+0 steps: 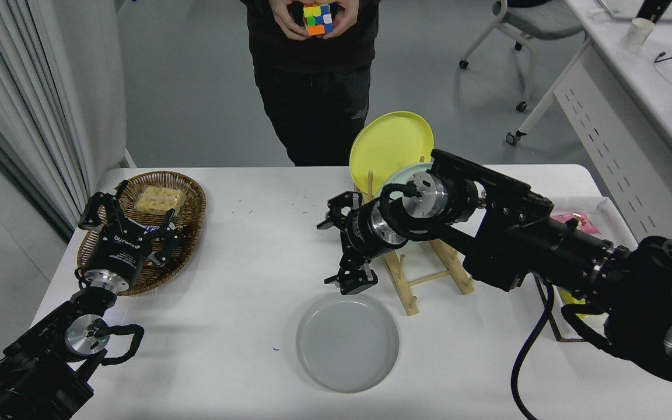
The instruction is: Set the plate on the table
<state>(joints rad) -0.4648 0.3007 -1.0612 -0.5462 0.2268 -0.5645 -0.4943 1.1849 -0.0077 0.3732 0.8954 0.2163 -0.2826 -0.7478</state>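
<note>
Mint plate (401,173) — seemingly mostly hidden.

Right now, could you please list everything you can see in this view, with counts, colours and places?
Table: one, white, fills the foreground.
Grey plate: one, pale grey, flat on the table near its front edge.
Yellow plate: one, upright in the rack's far slot.
Mint-green plate: one, upright in the rack, mostly hidden by the right arm.
Wooden rack: one, light wood, right of centre.
Wicker basket: one, brown, far left, holding a pack of pale food.
Pink item: one, right edge.
Desk: one, white, upper right.
Chair: one, grey, top.
Person with multicoloured cube: one, far side.
Left gripper: open, parked over the basket.
Right gripper: open, above the grey plate's far rim.
</note>
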